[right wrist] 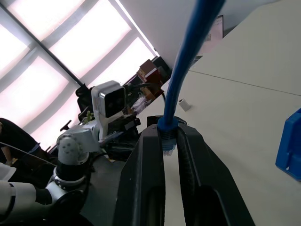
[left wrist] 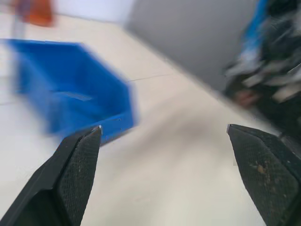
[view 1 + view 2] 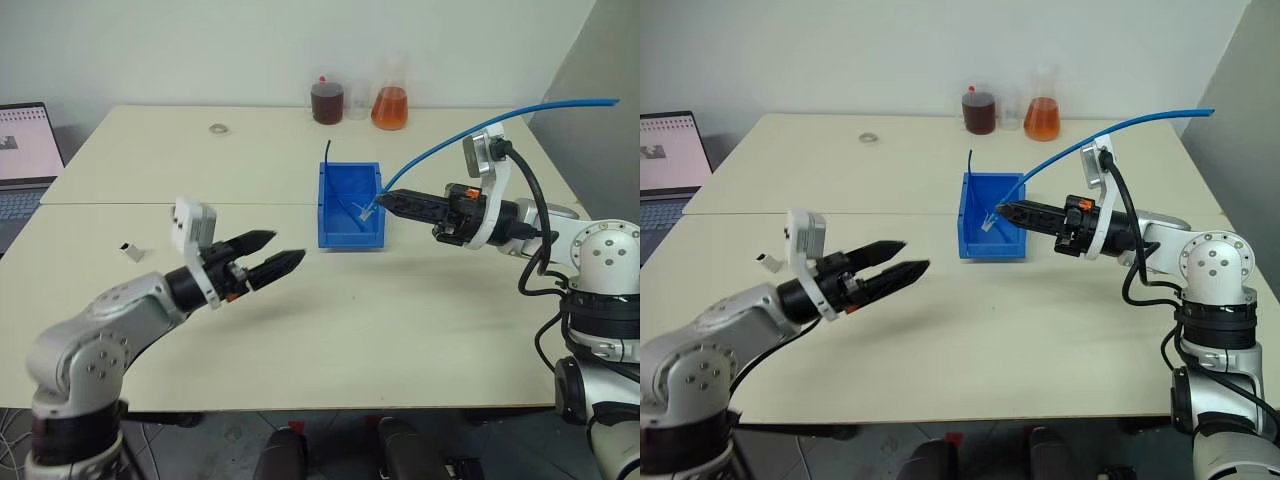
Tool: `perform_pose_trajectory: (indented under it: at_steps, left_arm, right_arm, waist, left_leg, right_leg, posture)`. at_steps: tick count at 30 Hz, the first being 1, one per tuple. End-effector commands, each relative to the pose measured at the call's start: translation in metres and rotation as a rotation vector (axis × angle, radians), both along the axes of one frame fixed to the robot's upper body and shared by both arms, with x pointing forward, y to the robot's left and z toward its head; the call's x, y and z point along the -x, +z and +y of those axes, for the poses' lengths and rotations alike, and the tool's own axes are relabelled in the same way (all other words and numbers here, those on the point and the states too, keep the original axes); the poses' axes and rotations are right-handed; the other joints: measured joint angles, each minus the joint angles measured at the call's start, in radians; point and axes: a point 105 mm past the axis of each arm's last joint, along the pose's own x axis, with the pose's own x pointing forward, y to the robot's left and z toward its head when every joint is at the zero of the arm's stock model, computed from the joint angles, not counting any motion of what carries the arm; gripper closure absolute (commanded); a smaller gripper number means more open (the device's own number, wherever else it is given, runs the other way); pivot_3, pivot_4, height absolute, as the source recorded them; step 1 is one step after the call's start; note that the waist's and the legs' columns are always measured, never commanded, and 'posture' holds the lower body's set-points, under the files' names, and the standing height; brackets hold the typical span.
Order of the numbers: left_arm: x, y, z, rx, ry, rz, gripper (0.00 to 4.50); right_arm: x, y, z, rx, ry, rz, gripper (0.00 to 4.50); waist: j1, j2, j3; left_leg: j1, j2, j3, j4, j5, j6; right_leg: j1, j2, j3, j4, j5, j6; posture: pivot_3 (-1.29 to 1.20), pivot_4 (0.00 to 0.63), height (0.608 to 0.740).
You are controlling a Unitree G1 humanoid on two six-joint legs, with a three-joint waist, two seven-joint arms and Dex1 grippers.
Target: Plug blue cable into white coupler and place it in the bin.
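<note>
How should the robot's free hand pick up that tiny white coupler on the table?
Probably from above, with the open left gripper pinching the coupler's two long sides. It is a small boxy block lying flat on the table with bare space around it, so the fingers can likely straddle it and leave its socket end free.

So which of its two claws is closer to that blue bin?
The right. The right gripper, holding the blue cable, hangs at the blue bin's right edge; the left gripper hovers open over the table, well left of it.

A laptop (image 3: 25,160) sat at the frame's left edge, while a dark jar (image 3: 327,100) and an orange flask (image 3: 390,98) stood upper centre.
</note>
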Motion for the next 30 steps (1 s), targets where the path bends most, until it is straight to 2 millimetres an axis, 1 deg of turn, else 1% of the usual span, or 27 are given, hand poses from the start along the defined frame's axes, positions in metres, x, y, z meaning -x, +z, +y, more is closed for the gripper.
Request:
perform_pose_trajectory:
  at_steps: [1, 3, 5, 8, 10, 12, 15, 20, 24, 27, 30]
  left_arm:
    - [-0.003, -0.009, 0.051, -0.23, 0.376, -0.124, 0.02]
    - [0.003, -0.017, 0.068, -0.265, 0.483, -0.135, 0.02]
    - [0.007, -0.027, 0.099, -0.307, 0.661, -0.114, 0.02]
    - [0.012, -0.038, 0.126, -0.294, 0.845, -0.07, 0.02]
    - [0.008, -0.046, 0.129, -0.298, 0.906, -0.051, 0.02]
    - [-0.003, -0.055, 0.13, -0.239, 1.013, -0.016, 0.02]
    - [-0.021, -0.061, 0.125, -0.191, 1.101, 0.004, 0.02]
    - [-0.044, -0.064, 0.127, -0.118, 1.218, 0.007, 0.02]
    - [-0.051, -0.07, 0.136, -0.087, 1.305, 0.037, 0.02]
    - [-0.065, -0.072, 0.143, -0.083, 1.345, 0.043, 0.02]
    - [-0.074, -0.071, 0.151, -0.076, 1.376, 0.044, 0.02]
  right_arm:
    - [0.004, 0.009, 0.006, -0.025, 0.037, -0.053, 4.37]
    - [0.005, 0.008, 0.008, -0.027, 0.051, -0.05, 4.37]
    - [0.004, 0.008, 0.01, -0.031, 0.059, -0.05, 4.37]
    - [0.001, 0.009, 0.012, -0.034, 0.063, -0.05, 4.37]
    - [-0.001, 0.009, 0.013, -0.036, 0.065, -0.05, 4.37]
    - [-0.003, 0.01, 0.014, -0.038, 0.069, -0.048, 4.37]
    - [-0.003, 0.009, 0.016, -0.034, 0.076, -0.047, 4.37]
    - [-0.005, 0.008, 0.017, -0.023, 0.068, -0.048, 4.37]
    - [-0.005, 0.008, 0.015, -0.015, 0.064, -0.051, 4.37]
    - [-0.005, 0.009, 0.012, -0.009, 0.056, -0.053, 4.37]
    - [-0.005, 0.008, 0.012, -0.002, 0.051, -0.053, 4.37]
  waist:
    - [0.001, -0.001, 0.0]
    - [0.006, -0.001, 0.001]
    - [0.012, -0.001, 0.001]
    - [0.016, -0.001, 0.001]
    - [0.017, -0.001, 0.001]
    - [0.02, -0.001, 0.001]
    - [0.021, -0.003, 0.001]
    - [0.021, -0.004, 0.001]
    - [0.015, -0.004, 0.001]
    - [0.019, -0.004, 0.001]
    - [0.018, -0.004, 0.001]
  left_leg:
    - [0.0, 0.0, -0.001, 0.0, 0.0, 0.0]
    - [-0.001, 0.0, -0.001, 0.0, 0.0, 0.0]
    - [-0.001, 0.0, 0.0, 0.0, 0.0, 0.0]
    - [-0.001, 0.0, 0.0, 0.001, 0.0, 0.0]
    - [-0.001, 0.0, 0.0, 0.001, 0.0, 0.0]
    - [-0.002, -0.001, -0.001, 0.001, 0.0, 0.0]
    - [-0.002, -0.001, -0.001, 0.004, 0.0, 0.0]
    - [-0.003, -0.001, -0.001, 0.004, 0.0, 0.0]
    - [-0.002, -0.001, -0.001, 0.003, 0.0, 0.0]
    - [-0.002, -0.001, -0.001, 0.003, 0.0, 0.0]
    - [-0.002, -0.001, -0.002, 0.004, 0.0, 0.0]
  right_leg:
    - [0.0, 0.0, 0.0, 0.0, 0.0, 0.0]
    - [0.0, 0.0, -0.001, 0.0, 0.0, 0.0]
    - [0.0, 0.0, -0.001, -0.001, 0.0, 0.0]
    - [0.0, -0.001, -0.001, 0.0, 0.0, 0.0]
    - [0.0, -0.001, -0.001, 0.0, 0.0, 0.0]
    - [0.0, -0.001, -0.002, 0.0, 0.0, 0.001]
    - [0.001, -0.001, -0.002, 0.0, 0.001, 0.002]
    - [0.001, -0.001, -0.002, 0.0, 0.002, 0.002]
    - [0.0, -0.001, -0.002, 0.001, 0.002, 0.002]
    - [0.0, -0.001, -0.002, 0.001, 0.002, 0.002]
    - [0.001, -0.001, -0.003, 0.001, 0.002, 0.002]
  posture:
    - [0.0, 0.15, 0.74]
    - [0.0, 0.15, 0.74]
    - [0.0, 0.15, 0.74]
    - [0.0, 0.15, 0.74]
    - [0.0, 0.15, 0.74]
    - [0.0, 0.15, 0.74]
    - [0.0, 0.15, 0.74]
    - [0.0, 0.15, 0.74]
    - [0.0, 0.15, 0.74]
    - [0.0, 0.15, 0.74]
    - [0.0, 0.15, 0.74]
